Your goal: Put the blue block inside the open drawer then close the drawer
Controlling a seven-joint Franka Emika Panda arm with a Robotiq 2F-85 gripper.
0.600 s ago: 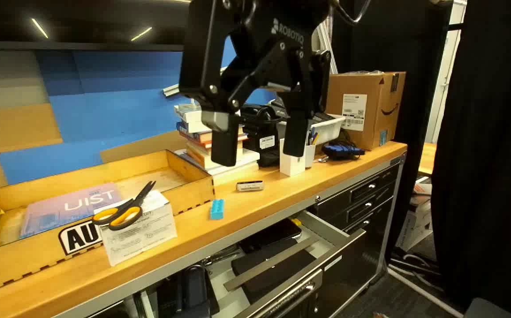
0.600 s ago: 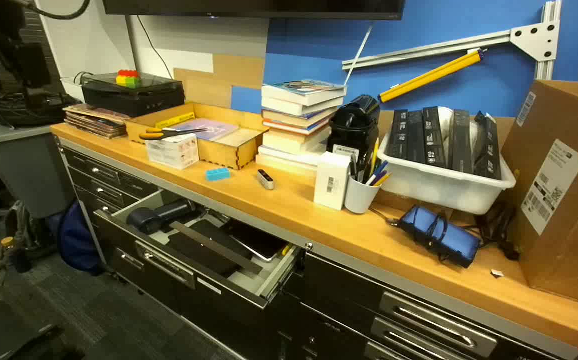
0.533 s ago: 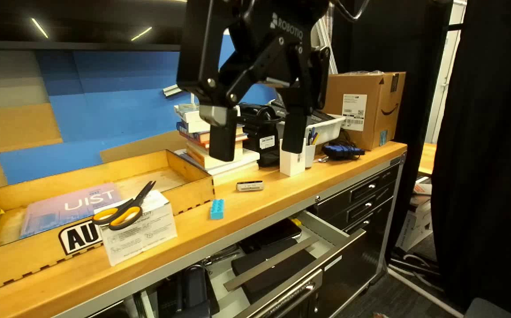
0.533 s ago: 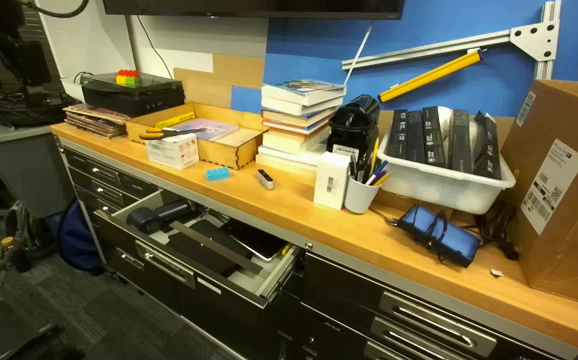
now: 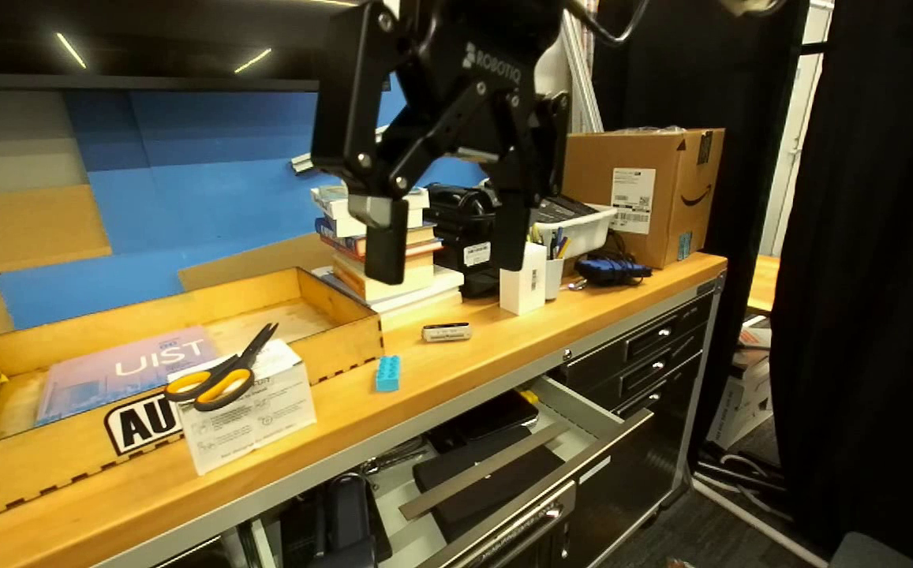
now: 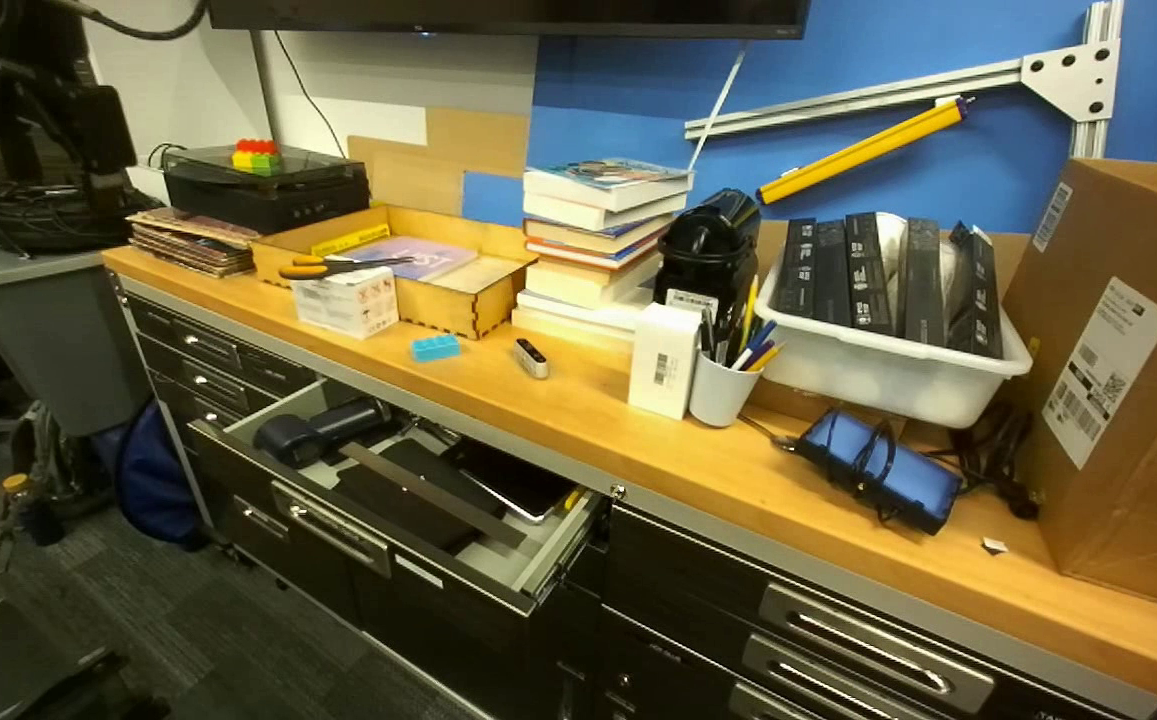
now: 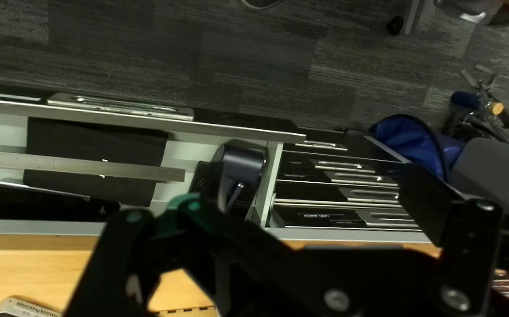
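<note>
Block (image 5: pixel 387 373), small and light blue, lies on the wooden desk (image 5: pixel 432 364) near the front edge, just off the corner of a shallow wooden tray (image 5: pixel 346 347). A small grey device (image 6: pixel 531 358) with a black face lies near it, farther along the desk.

Below that front edge the drawer (image 6: pixel 508 565) stands pulled out, a long handle (image 6: pixel 333 530) across its front. Inside, a metal strip (image 6: pixel 433 496) lies across a flat black sheet (image 7: pixel 96 138). A black slab (image 7: pixel 47 202) lies on the side nearest the desk, and a dark blue device (image 6: pixel 288 440) fills the end nearer the tray.

High above the level of the desk top hangs the gripper (image 5: pixel 448 272), pointing down, its jaws spread well apart. Whether it is over the wood or out past the front edge, I cannot tell.

Beside the tray, towards the front edge, sits a white box (image 5: pixel 247 422) with scissors (image 6: pixel 328 267) on top. Stacked books (image 6: pixel 598 235) rise near the back edge. Next come a white carton (image 6: pixel 661 370) and a pen cup (image 6: pixel 723 392), side by side, then a white bin (image 6: pixel 898 385) of dark packets. A large cardboard box (image 5: pixel 637 197) stands by one end corner. Near the opposite back corner, coloured bricks (image 6: pixel 256 157) sit on a black case (image 6: pixel 268 200).
</note>
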